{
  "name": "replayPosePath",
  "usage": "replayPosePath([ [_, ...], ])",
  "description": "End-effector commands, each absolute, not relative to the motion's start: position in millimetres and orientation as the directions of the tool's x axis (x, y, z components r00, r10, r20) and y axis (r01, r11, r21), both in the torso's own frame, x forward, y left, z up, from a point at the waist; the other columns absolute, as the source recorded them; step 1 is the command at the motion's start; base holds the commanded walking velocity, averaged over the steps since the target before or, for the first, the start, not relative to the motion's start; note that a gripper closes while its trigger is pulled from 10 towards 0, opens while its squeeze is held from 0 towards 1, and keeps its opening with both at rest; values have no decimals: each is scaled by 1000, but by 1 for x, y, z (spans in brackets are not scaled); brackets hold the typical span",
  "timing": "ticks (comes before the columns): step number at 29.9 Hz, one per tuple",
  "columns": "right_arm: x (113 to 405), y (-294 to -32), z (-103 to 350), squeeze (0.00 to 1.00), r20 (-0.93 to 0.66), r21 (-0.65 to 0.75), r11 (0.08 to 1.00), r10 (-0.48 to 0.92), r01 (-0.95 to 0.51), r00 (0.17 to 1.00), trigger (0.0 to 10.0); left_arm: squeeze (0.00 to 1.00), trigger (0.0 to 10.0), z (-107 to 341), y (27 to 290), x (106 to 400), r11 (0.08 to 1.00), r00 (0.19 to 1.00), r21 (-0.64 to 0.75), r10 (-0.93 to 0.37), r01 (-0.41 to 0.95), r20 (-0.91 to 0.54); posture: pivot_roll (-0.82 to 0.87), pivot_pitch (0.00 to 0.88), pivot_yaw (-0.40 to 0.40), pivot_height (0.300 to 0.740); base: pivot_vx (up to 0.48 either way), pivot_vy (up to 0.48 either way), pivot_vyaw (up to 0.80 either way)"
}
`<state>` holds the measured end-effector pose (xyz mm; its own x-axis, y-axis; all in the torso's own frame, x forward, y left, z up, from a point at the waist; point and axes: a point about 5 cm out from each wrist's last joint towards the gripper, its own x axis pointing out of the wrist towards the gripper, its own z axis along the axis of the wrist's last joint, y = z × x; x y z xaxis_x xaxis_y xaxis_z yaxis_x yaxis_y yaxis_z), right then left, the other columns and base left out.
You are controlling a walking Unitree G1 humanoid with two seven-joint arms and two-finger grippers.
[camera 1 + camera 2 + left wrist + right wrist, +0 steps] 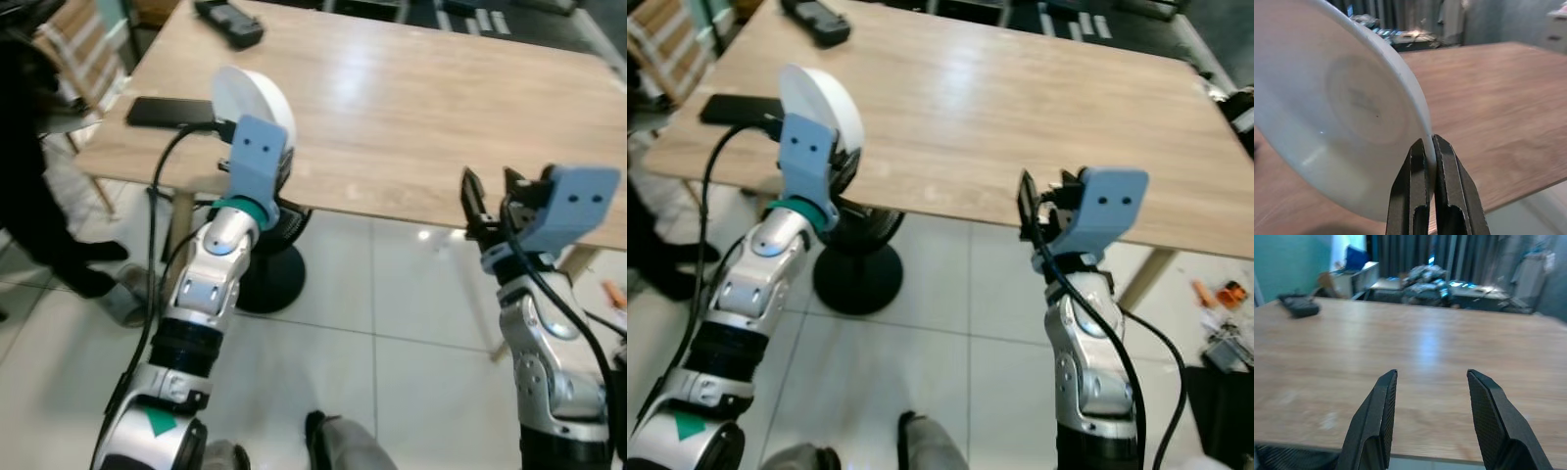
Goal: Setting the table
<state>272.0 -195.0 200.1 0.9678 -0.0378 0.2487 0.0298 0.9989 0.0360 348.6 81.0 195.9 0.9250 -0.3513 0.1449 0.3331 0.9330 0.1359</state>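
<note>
The right end effector [1430, 426] is held at the near edge of the tabletop [421, 108], with its fingers wide apart and nothing between them. The wood just ahead of it is bare.

The left end effector [1431, 161] is closed on the rim of a white bowl [253, 108]. The bowl is held nearly on edge, above the tabletop and just past its near edge, and only a narrow part of the rim is pinched between the two fingers [1410, 196].

Beyond the left end effector, to its outer side, a black phone [168, 112] is seen flat on the tabletop, and a dark remote [228, 23] is seen farther away near the far edge.

The main risk is judged to be a slip. The grip is small and the bowl is tilted, so it could turn between the fingers. If it is released while on edge, it could roll or fall to the tiled floor [392, 294].
</note>
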Motion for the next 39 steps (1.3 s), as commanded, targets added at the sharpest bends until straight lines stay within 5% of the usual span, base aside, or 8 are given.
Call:
replayPosePath([
  [1,271,-197,197,0,239,47,998,-53,43,970,10000,0,10000,194,81,350,928,923,150,-361,341,136,-20,23,-26,740,0,0,-800],
  [30,267,-199,180,0,194,71,994,-96,84,976,10000,0,10000,190,79,342,871,878,219,-468,439,100,-7,33,15,740,0,0,-800],
  [39,270,-194,169,0,159,81,996,-62,49,985,10000,0,10000,184,101,326,879,896,239,-438,412,66,45,47,5,740,0,0,-800],
])
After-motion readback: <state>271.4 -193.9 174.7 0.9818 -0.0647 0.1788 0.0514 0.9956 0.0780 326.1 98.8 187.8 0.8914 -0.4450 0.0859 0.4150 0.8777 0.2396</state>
